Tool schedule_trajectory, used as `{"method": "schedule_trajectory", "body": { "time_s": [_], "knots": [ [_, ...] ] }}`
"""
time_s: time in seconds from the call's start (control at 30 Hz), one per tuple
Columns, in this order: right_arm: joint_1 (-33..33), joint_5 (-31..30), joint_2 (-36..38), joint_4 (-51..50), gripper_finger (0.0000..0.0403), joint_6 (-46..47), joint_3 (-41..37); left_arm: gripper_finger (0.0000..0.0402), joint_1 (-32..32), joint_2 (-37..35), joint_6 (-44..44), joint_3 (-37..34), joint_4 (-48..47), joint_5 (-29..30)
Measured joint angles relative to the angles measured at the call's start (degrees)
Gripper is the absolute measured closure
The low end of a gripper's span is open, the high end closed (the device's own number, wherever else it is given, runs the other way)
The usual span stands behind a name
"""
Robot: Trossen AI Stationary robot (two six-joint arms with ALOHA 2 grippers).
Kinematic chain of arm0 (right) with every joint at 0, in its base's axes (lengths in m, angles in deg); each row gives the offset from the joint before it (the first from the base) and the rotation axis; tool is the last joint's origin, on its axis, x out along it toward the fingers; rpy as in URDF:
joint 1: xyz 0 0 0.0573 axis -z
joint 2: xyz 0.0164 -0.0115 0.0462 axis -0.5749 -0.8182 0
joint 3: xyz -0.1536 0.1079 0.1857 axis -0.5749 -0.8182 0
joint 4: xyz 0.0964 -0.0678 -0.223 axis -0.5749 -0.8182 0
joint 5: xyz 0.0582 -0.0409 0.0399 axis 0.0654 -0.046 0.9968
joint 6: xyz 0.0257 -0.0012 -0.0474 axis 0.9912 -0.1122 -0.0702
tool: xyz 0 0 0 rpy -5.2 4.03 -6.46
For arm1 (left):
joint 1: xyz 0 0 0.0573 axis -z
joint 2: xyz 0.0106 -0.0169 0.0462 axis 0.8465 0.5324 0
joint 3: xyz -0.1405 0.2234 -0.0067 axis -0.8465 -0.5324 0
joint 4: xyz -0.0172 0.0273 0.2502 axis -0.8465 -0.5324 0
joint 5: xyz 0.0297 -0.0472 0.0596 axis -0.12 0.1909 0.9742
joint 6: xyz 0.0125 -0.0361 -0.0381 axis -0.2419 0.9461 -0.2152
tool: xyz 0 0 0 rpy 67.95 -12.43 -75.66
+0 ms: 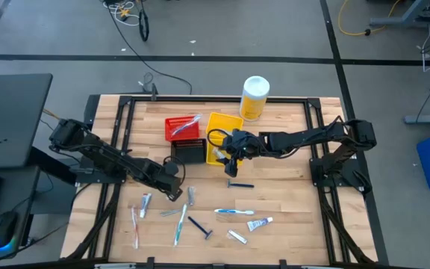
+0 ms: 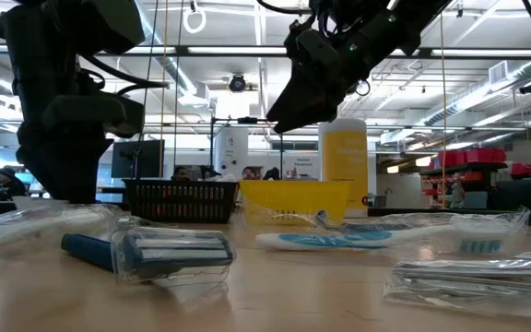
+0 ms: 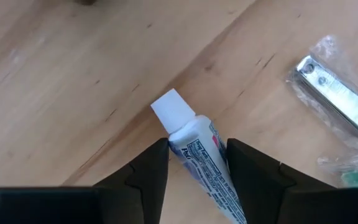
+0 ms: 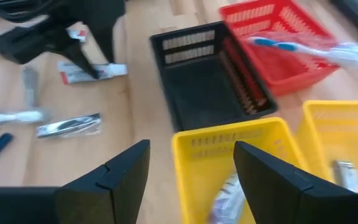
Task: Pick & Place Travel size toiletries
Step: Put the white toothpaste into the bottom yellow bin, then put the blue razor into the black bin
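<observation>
Toothpaste tube [image 3: 199, 163] lies between the left gripper's [image 3: 197, 155] open fingers at lower-left centre; right gripper [image 4: 191, 163], fingers spread empty, hangs over the yellow bin [image 4: 229, 144].

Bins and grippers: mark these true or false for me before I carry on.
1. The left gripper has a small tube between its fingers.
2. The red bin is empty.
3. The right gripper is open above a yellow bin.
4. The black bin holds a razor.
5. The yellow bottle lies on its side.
1. True. The left gripper straddles a white tube lying on the table.
2. False. A toothbrush lies in the red bin.
3. True. The right gripper hangs open over a yellow bin.
4. False. The black bin shows nothing inside.
5. False. The yellow bottle stands upright at the table's far edge.
</observation>
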Motion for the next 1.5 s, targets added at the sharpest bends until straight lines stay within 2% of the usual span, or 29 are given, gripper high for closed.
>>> {"method": "schedule_trajectory", "body": {
  "time_s": [0.13, 0.37, 0.6, 0.8, 0.97, 1.23, 1.5],
  "knots": [
    [-0.1, 4.1, 0.0, 0.0, 0.0167, 0.0, 0.0, 0.0232, 0.0, 0.0, -3.1, 0.0, 0.3, -0.9],
    [-1.2, 4.6, 0.0, 0.0, 0.0154, -0.5, 0.0, 0.0229, 0.0, 0.0, -5.9, 0.0, 0.3, -1.2],
    [-2.6, 6.8, 0.0, -1.8, 0.0142, -1.1, 0.0, 0.0201, 0.0, 0.0, -15.0, 3.8, -0.5, -0.5],
    [-3.9, 6.5, 0.0, -5.5, 0.0148, -1.1, 0.0, 0.0192, 0.5, 0.0, -23.4, 7.7, -0.1, 0.4],
    [-4.7, 6.5, 0.0, -6.9, 0.0157, -1.1, 0.0, 0.0191, 3.4, 0.0, -29.3, 8.9, 1.0, -0.8],
    [-5.2, 6.4, 0.0, -6.9, 0.0154, -1.1, 0.0, 0.0191, 9.8, 0.0, -35.5, 8.9, 12.1, 1.0],
    [-6.2, 6.3, 0.0, -10.4, 0.0147, 0.8, 0.0, 0.0191, 14.4, 0.0, -33.9, 8.9, 13.2, 5.1]
  ]
}}
